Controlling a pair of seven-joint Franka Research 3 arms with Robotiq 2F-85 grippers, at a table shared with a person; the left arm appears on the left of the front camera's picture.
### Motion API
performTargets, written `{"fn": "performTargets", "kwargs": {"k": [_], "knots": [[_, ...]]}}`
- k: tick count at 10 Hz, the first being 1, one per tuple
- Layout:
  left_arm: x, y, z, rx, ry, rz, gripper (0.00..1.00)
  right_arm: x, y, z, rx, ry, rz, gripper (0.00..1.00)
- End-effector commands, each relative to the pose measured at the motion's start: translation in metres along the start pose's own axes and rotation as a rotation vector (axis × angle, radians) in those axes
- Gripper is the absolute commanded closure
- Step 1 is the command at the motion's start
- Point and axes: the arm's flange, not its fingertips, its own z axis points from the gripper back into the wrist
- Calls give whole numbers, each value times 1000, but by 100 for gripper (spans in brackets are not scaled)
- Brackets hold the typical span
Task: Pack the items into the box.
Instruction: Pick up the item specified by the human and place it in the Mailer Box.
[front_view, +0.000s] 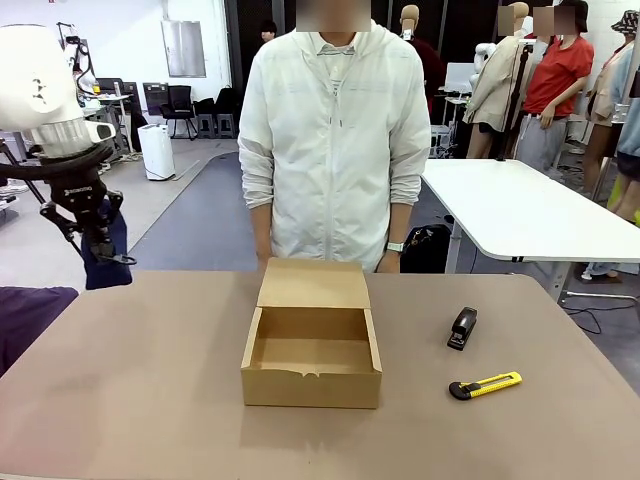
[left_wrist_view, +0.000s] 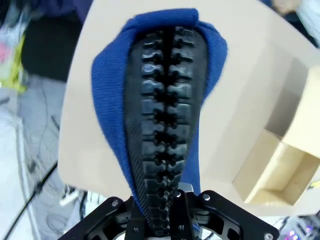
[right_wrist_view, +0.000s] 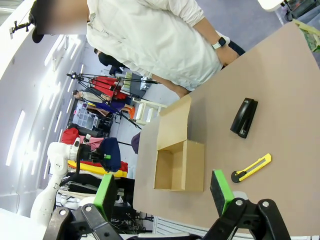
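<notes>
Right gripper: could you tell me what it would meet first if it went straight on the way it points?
Most likely the box, framed between the fingers of the open right gripper. Nothing seems to stand in between, though depth is unclear.

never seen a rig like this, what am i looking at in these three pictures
This is a robot with two white arms at a table, each ending in a two-finger tool. The front picture looks across the table at a person standing on the far side. The other two come from cameras on the wrists, looking along each tool's fingers. The left tool is shut on a dark blue soft bundle with a black ribbed edge, held clear of the table. The right tool is open and empty. On the table lie an open cardboard box, a black stapler and a yellow utility knife.
</notes>
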Motion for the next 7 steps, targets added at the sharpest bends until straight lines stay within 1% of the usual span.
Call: {"fn": "performTargets", "kwargs": {"k": [1, 2, 3, 4, 5, 6, 7], "knots": [[4, -35, 2, -198, -47, -454, 100, 3, 1, -2, 30, -17, 23, 0], [-13, -75, 11, -259, -45, -741, 100, 3, 1, -2, 30, -17, 23, 0], [-33, -114, 15, -203, -5, -942, 100, 3, 1, -2, 30, -17, 23, 0], [-53, -148, 11, -116, 29, -1120, 100, 3, 1, -2, 30, -17, 23, 0], [-78, -180, 7, -76, 44, -1340, 100, 3, 1, -2, 30, -17, 23, 0], [-106, -217, 2, 32, 13, -1501, 100, 3, 1, -2, 30, -17, 23, 0], [-127, -245, 0, 16, 7, -1714, 100, 3, 1, -2, 30, -17, 23, 0]]}}
